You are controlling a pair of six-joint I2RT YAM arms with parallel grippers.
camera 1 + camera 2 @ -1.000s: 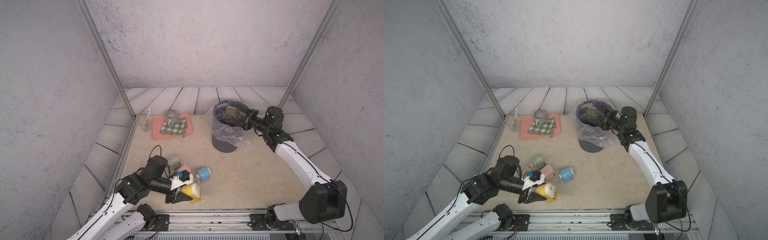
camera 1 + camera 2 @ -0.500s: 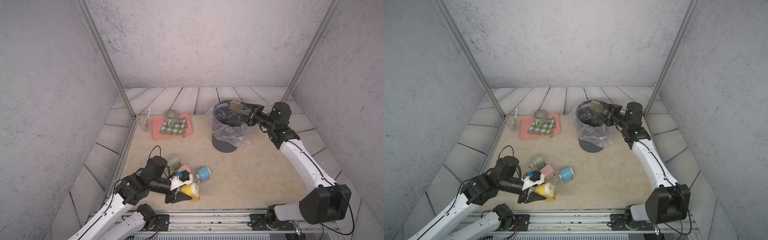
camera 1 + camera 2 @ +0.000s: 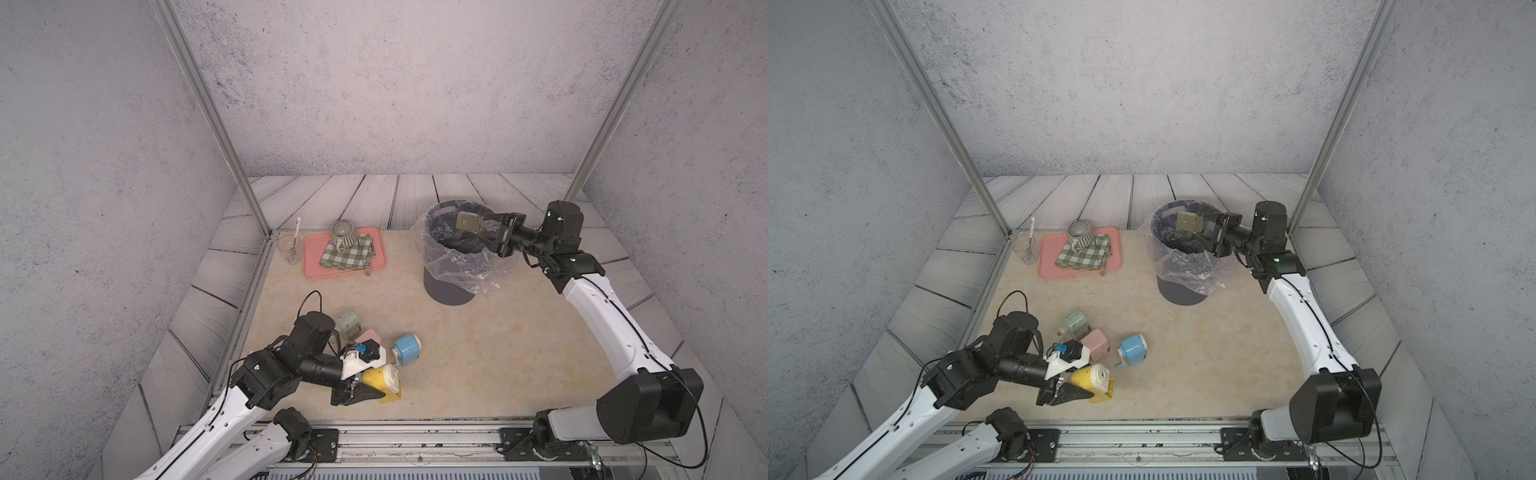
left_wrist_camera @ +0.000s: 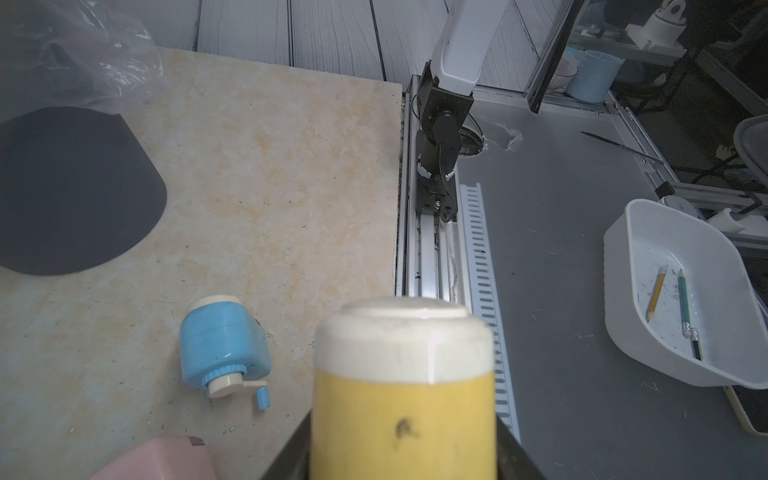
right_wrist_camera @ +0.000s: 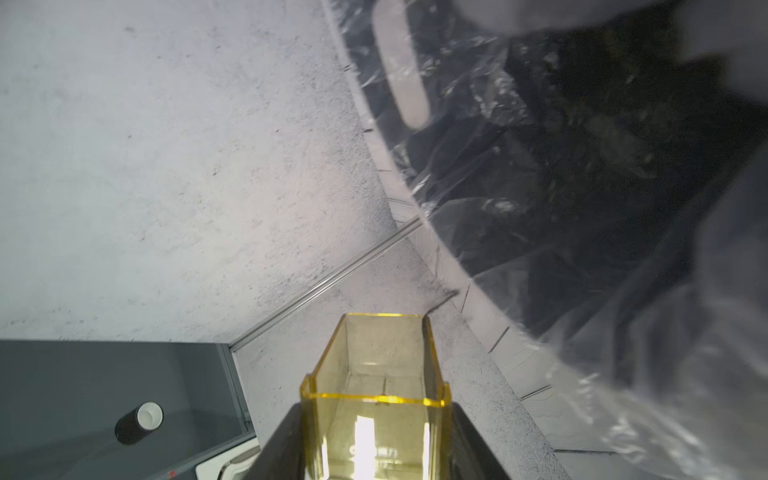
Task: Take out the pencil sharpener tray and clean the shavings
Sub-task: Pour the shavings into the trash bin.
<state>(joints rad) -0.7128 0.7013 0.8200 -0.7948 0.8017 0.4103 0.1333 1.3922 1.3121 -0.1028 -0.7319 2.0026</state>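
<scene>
The right fingers (image 5: 284, 449) are partly open and pinch one end of the clear yellow tray (image 5: 374, 374). I am holding the tray over the mouth of the black bin (image 3: 449, 286), at about 1 o'clock on the worktop (image 3: 498, 353). In the right wrist view the tray looks nearly empty, with just some dust on its walls.

The left fingers (image 4: 511, 461) are squeezed tight on the yellow pencil sharpener (image 3: 380, 374), down at about 7 o'clock near the front edge. A pink sharpener (image 3: 368, 336), a blue sharpener (image 3: 407, 349) and a green sharpener (image 3: 347, 324) lie just beside it.

Here is what I worry about. The tray is smooth and I grip it only at one end, so a hard shake could make it slip and drop into the bin. The plastic bag (image 3: 469, 266) is loose and crinkly, and the tray or my fingers could snag it and pull it off the rim. If I pull back while the tray is tipped, leftover bits could land on the worktop. Later the tray must go back in its slot. If the yellow sharpener turns in my left grip, the tray could jam.
</scene>
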